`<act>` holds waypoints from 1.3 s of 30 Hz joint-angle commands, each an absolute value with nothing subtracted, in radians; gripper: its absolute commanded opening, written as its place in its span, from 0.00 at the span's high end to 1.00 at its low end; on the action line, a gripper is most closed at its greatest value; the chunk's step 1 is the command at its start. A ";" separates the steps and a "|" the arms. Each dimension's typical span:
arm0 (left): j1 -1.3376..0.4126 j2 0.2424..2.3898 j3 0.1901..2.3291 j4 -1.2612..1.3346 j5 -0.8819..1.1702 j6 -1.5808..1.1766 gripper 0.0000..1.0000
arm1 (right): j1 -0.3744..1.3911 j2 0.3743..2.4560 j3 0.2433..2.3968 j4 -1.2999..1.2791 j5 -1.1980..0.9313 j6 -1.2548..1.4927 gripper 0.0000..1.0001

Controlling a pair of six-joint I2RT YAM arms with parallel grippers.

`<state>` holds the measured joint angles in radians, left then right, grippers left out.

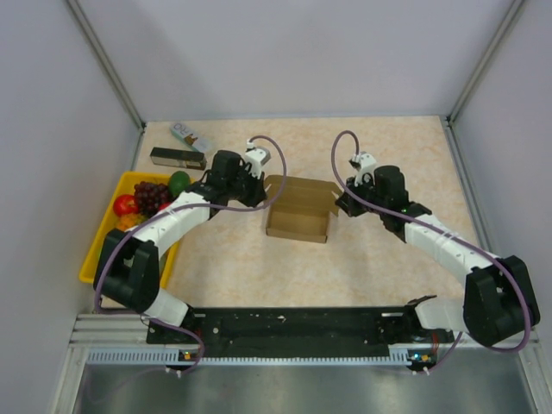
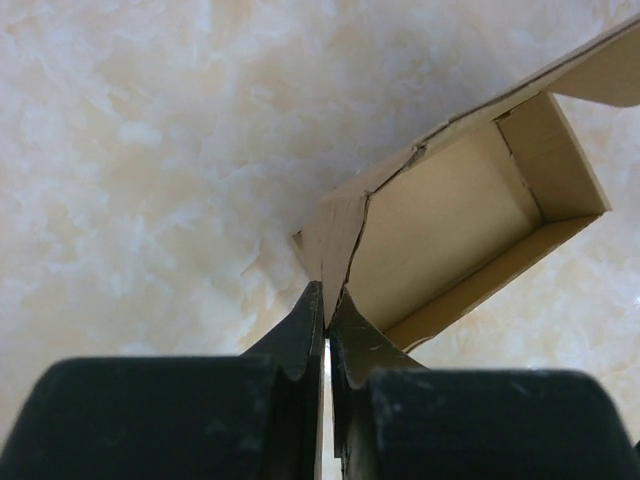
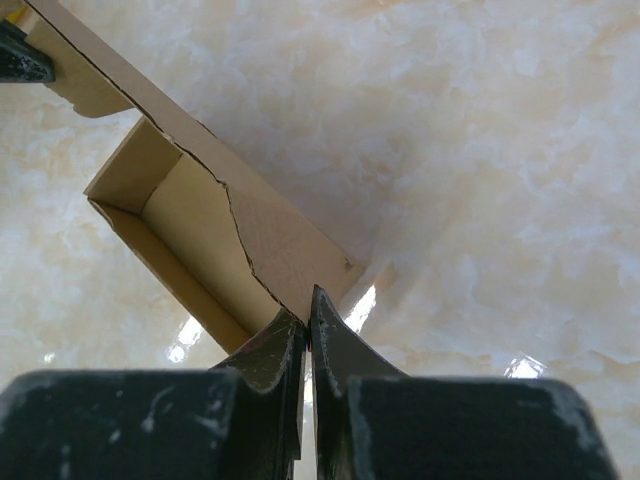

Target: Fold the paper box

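The left gripper (image 2: 326, 305) is pinching shut on the left side flap of the paper box's lid, and the right gripper (image 3: 306, 308) is clamping the opposite side flap the same way. The box is sitting on the marbled table (image 1: 362, 276) between the two arms, already shaped into a shallow tray with floor, long walls and ends standing. The lid flap on the far side is lying open, so I judge that locking the ends and closing the lid are what is remaining. Each wrist view is cutting off the lid's far end, and whether the end tabs are seating is hard to make out.
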<state>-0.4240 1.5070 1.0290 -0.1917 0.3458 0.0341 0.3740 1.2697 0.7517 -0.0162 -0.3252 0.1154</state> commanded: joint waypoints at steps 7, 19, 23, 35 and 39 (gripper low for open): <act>-0.451 1.516 1.020 -0.196 0.319 -0.236 1.00 | 0.465 1.209 0.779 -0.058 -0.164 0.377 1.00; -0.480 1.436 0.931 -0.121 0.262 -0.285 1.00 | 0.499 1.181 0.703 0.052 -0.054 0.336 0.89; -0.489 1.419 0.919 -0.117 0.241 -0.282 1.00 | 0.499 1.173 0.664 0.106 -0.034 0.315 0.88; -0.554 1.387 0.887 -0.106 0.104 -0.327 1.00 | 0.540 1.152 0.657 0.112 0.033 0.388 1.00; -0.578 1.361 0.871 -0.103 0.054 -0.353 1.00 | 0.563 1.132 0.652 0.098 0.080 0.458 1.00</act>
<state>-0.5488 1.4040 0.8993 -0.0998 0.1089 -0.3054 0.5274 1.1801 0.6506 0.0677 0.0204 0.3710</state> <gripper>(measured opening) 0.022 0.007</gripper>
